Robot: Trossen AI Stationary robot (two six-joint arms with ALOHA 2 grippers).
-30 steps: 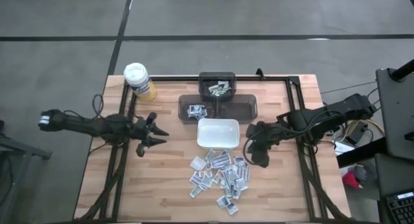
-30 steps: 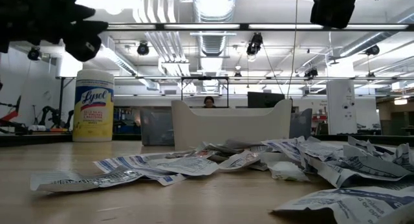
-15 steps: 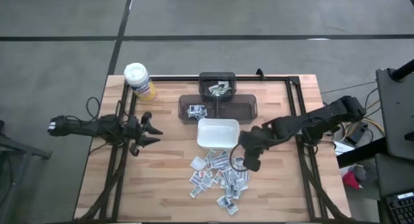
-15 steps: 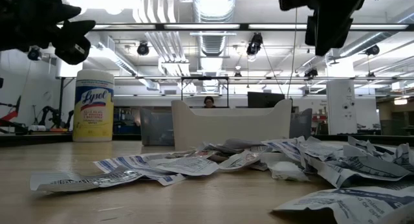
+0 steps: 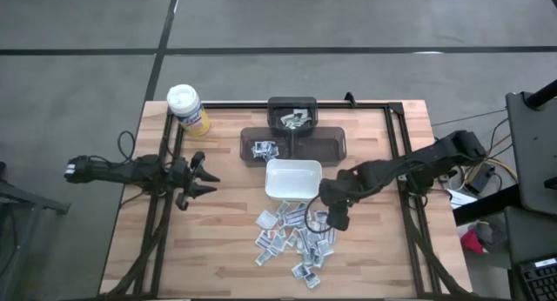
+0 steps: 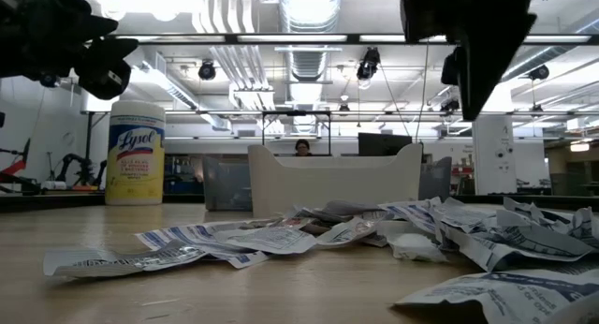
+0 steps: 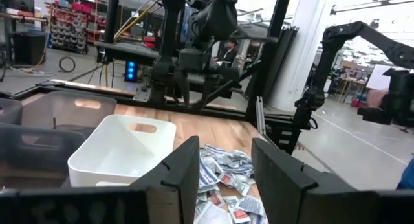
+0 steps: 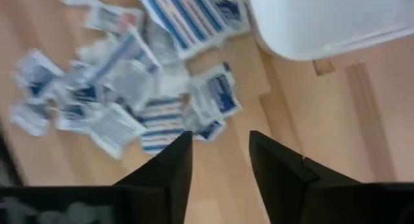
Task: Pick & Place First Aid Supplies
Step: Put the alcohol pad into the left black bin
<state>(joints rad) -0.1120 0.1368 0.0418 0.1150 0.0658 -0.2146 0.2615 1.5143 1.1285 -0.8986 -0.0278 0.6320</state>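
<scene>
- Wooden table, industrial hall behind.
- First aid packets: loose pile on the wood just in front of the white dish; dish looks empty.
- A few packets already lie in the dark bins beyond the dish; most of the pile is left.
- Right gripper over the pile's right edge, fingers apart, nothing held.
- Left gripper waits well left, jaws parted, empty.
- Yellow canister in the far left corner, clear of the work.

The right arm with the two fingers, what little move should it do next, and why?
Probably go straight down. The right gripper hangs open above the edge of the packets, beside the white dish, holding nothing, so lowering onto one packet looks like the sensible step.
</scene>
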